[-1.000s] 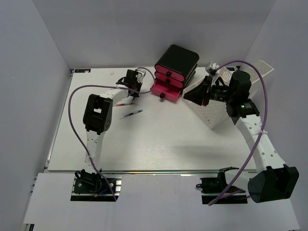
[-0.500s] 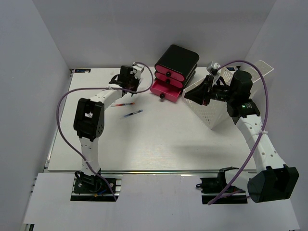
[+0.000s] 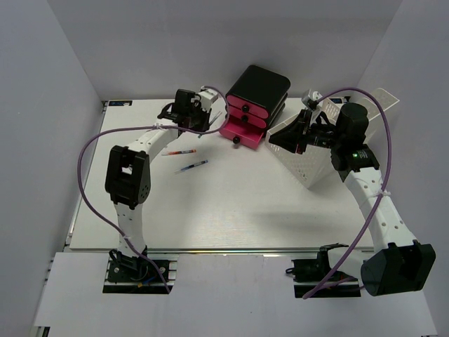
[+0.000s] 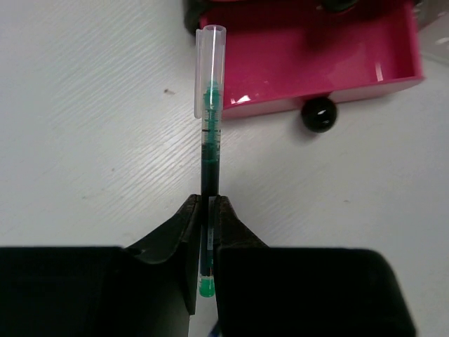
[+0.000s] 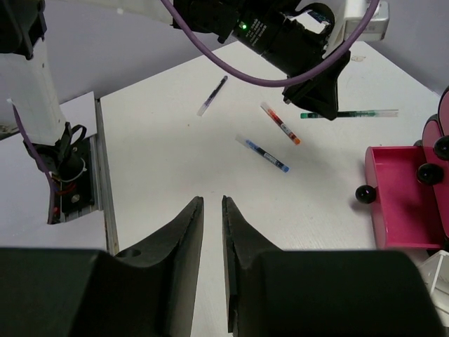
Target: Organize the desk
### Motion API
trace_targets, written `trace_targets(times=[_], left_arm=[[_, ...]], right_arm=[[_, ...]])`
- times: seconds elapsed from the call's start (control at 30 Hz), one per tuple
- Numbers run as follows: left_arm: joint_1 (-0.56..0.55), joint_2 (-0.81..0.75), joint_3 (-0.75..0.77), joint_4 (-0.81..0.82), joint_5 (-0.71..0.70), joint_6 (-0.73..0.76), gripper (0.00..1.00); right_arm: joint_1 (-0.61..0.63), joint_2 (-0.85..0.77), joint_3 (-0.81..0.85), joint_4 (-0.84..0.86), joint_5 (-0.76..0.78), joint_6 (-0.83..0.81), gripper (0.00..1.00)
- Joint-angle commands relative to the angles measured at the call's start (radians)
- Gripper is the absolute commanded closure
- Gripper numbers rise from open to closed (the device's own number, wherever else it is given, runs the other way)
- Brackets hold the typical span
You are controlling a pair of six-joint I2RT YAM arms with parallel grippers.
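The desk [image 3: 231, 210] is a white tabletop with a silver rail [image 3: 210, 250] on its near edge. My left gripper [image 4: 208, 200] is shut on a green pen [image 4: 210, 126] with a clear cap. The pen's capped end hangs at the edge of the open pink drawer [image 4: 316, 63]. In the top view this gripper [image 3: 208, 112] sits at the back, left of the drawer unit [image 3: 256, 95]. My right gripper [image 5: 212, 200] hovers over the desk by the white perforated tray [image 3: 309, 165], its jaws a little apart with nothing between them.
A red pen [image 3: 179, 152] and a blue pen [image 3: 191, 167] lie on the desk left of centre. A dark pen [image 5: 212, 95] lies farther left in the right wrist view. The bottom drawer [image 3: 242, 133] stands pulled out, with a black knob [image 4: 319, 114].
My left gripper has carried the green pen to the right, up to the open pink drawer. The left arm's elbow swung left. The right arm has not moved.
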Motion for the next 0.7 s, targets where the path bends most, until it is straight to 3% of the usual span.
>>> trace_targets(times=[0.0,0.37,0.67], left_arm=[[-0.005,-0.008,0.074,-0.044,0.143,-0.091,1.00],[0.006,0.067,0.117,-0.050,0.390,-0.566,0.99],[0.015,0.068,0.104,-0.024,0.437,-0.744,0.99]], right_arm=[[-0.005,-0.018,-0.011,0.048,-0.018,0.013,0.77],[-0.007,-0.023,-0.009,0.048,-0.018,0.013,0.78],[-0.008,-0.029,-0.009,0.050,-0.019,0.016,0.77]])
